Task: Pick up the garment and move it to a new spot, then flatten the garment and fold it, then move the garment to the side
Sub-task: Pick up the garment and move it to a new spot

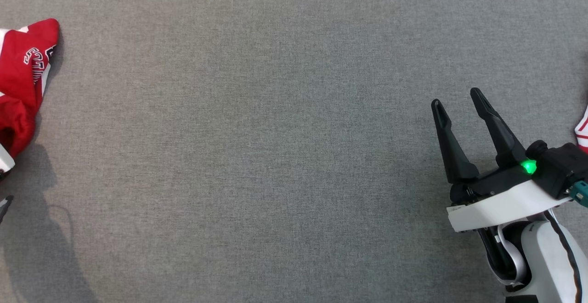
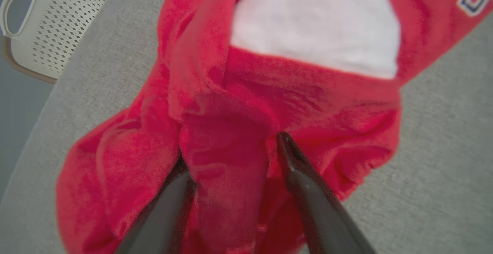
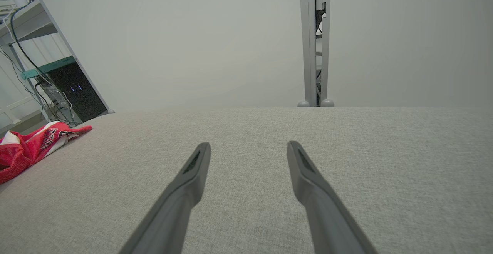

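Note:
The garment (image 1: pixel 25 82) is a crumpled red jersey with white lettering, lying at the far left edge of the grey table in the head view. The left wrist view looks down on the garment (image 2: pixel 308 100), red with a white panel. My left gripper (image 2: pixel 233 150) is open and straddles a raised fold of the red cloth, which hides the tip of one finger. My right gripper (image 1: pixel 455 97) hovers open over bare table at the lower right, far from the jersey. In the right wrist view the right gripper (image 3: pixel 249 145) holds nothing, and the garment (image 3: pixel 31 146) lies far left.
Grey fabric covers the table (image 1: pixel 275 156). A scrap of red-and-white cloth (image 1: pixel 582 131) shows at the right edge. A white perforated basket (image 2: pixel 57 23) sits beyond the table's edge near the jersey. Past the far edge stand a metal post (image 3: pixel 314 42) and a dark box (image 3: pixel 77 90).

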Available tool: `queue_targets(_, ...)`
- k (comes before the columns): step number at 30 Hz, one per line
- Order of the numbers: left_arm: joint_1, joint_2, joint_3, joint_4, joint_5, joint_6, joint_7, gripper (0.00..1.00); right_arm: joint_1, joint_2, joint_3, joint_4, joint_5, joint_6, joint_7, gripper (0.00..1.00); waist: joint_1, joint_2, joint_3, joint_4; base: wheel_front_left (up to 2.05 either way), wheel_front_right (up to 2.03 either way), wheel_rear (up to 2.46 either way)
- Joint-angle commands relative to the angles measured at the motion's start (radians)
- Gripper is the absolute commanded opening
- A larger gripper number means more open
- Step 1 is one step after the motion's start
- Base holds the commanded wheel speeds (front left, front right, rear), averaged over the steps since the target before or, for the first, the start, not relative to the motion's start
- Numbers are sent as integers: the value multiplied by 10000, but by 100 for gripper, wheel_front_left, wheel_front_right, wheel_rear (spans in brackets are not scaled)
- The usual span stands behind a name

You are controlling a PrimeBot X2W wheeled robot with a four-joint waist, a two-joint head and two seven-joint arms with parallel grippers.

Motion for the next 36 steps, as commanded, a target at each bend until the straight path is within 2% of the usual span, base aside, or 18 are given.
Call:
queue_targets(1,1,22,-39,85,30,-45,-63,48,-55,-16,-43,18,14,2,-87,100,0,0,-52,25,0,0,0)
queue_targets(3,-58,62,-97,121,58,-122,-204,0,-47,9,-17,72,17,2,-97,100,0,0,-142,57,0,0,0)
queue_targets(11,-152,396,-408,67,282,-590,-772,0,113,169,90,452,221,2,-406,100,0,0,-1007,34,0,0,0)
queue_targets(18,-414,587,-1095,-736,707,-1026,-940,0,542,285,-20,999,456,2,-736,100,0,0,-2178,-33,0,0,0)
queue_targets(27,60,389,-2000,-3140,598,-1292,-489,0,1155,350,-158,1242,608,2,-900,100,0,0,-3302,-338,0,0,0)
queue_targets(33,577,0,-2444,-5370,181,-1336,225,0,1461,320,-196,1224,628,2,-883,100,0,0,-3811,-601,0,0,0)
queue_targets(36,957,-329,-2483,-6461,-144,-1196,540,0,1566,313,-208,1216,639,2,-841,100,0,0,-3988,-809,0,0,0)
